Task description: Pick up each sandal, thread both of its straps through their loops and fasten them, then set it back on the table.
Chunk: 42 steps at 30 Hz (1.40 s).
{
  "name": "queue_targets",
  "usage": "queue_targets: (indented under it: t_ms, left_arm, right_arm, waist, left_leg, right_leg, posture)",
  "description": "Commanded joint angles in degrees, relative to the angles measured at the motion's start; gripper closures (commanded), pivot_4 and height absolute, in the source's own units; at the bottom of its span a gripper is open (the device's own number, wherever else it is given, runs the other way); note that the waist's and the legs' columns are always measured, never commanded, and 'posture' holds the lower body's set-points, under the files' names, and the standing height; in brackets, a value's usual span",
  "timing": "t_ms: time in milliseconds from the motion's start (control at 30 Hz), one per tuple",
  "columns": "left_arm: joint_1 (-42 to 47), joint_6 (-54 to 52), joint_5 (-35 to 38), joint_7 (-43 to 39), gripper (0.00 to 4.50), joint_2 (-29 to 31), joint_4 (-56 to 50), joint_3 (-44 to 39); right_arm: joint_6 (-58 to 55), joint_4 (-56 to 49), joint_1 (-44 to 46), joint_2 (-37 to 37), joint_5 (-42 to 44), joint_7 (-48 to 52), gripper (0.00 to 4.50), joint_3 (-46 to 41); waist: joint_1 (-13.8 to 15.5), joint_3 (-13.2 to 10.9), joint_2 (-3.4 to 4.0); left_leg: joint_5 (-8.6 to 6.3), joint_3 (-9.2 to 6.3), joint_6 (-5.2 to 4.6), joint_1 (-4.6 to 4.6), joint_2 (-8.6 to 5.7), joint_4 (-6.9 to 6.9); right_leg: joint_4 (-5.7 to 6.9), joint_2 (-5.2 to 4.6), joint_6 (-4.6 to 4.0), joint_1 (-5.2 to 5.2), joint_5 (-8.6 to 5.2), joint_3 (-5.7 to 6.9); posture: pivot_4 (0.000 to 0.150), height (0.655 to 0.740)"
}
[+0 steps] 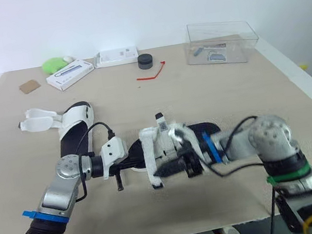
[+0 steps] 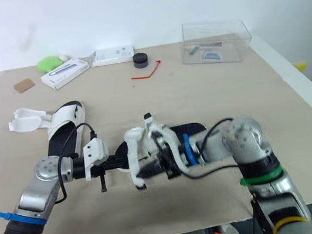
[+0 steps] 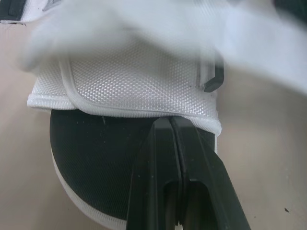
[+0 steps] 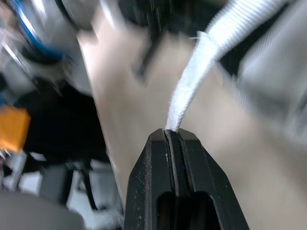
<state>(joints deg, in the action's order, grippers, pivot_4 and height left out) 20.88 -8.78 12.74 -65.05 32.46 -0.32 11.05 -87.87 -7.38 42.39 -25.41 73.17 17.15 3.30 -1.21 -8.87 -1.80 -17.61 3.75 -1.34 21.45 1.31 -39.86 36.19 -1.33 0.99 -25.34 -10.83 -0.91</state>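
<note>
The near sandal [image 1: 160, 143] is worked on the desk [image 1: 230, 99]: its strap [image 4: 192, 91] is clamped in the right pincer [image 4: 171, 136], and the left pincer [image 3: 170, 122] is pressed together at its edge. Fastening seems unfinished, and the far sandal [image 1: 76, 135] is left open.

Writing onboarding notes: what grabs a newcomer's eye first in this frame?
Both grippers meet at the white-strapped sandal, centre: the right gripper is shut on a white strap, the left gripper shut at its mesh edge. A second sandal lies, straps open, at far left.
</note>
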Motion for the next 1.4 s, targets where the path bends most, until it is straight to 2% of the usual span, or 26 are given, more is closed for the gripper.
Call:
queue_targets:
  t_ms: [33, 267, 500, 900, 1400]
  left_arm:
    - [-0.38, -0.19, -0.49, -0.33, 4.50, -0.17, -0.12, 1.39]
    - [-0.26, 0.11, -0.65, -0.10, 4.50, -0.49, 0.07, 1.47]
    - [-1.17, 0.26, -0.71, 0.08, 4.50, -0.23, -0.48, 1.32]
    - [-1.84, 0.06, -0.74, 0.52, 4.50, -0.12, -1.37, 1.64]
    - [-2.02, 0.13, -0.87, 0.48, 4.50, 0.55, -1.80, 1.60]
  right_arm:
    - [-1.56, 8.84, 8.09, 1.30, 0.01, -0.76, 4.43, -5.51]
    - [-4.62, 16.46, 12.74, -0.04, -4.85, 2.31, 4.43, -2.79]
    - [-4.63, 19.02, 12.83, -1.96, -2.12, 3.84, 4.43, 1.32]
    - [-4.63, 24.06, 14.35, -0.30, -9.32, 3.43, 4.43, 0.81]
    - [-4.63, 26.90, 16.11, -1.06, 0.57, 1.52, 4.43, 0.94]
  waist:
    - [0.00, 0.01, -0.01]
    - [0.07, 0.01, -0.01]
    - [0.03, 0.01, 0.00]
    - [0.03, 0.02, 0.00]
    - [-0.01, 0.01, 0.01]
  left_leg:
    - [0.00, -0.01, 0.00, -0.02, 0.00, 0.00]
    - [-0.06, -0.11, -0.09, 0.11, -0.02, 0.05]
    - [-0.07, -0.10, -0.11, 0.11, -0.08, 0.04]
    - [-0.07, -0.10, -0.11, 0.11, -0.08, 0.04]
    - [-0.07, -0.10, -0.12, 0.12, -0.07, 0.05]
  right_leg:
    - [0.00, 0.00, 0.00, 0.02, 0.00, 0.01]
    - [-0.06, -0.10, -0.02, -0.01, -0.02, 0.01]
    - [-0.07, -0.16, 0.04, -0.01, 0.01, 0.03]
    - [-0.07, -0.17, 0.04, -0.01, 0.01, 0.02]
    - [-0.08, -0.16, 0.03, -0.02, 0.01, 0.03]
  posture:
    - [0.150, 0.7400]
    - [0.150, 0.7400]
    - [0.150, 0.7400]
    - [0.150, 0.7400]
    - [0.150, 0.7400]
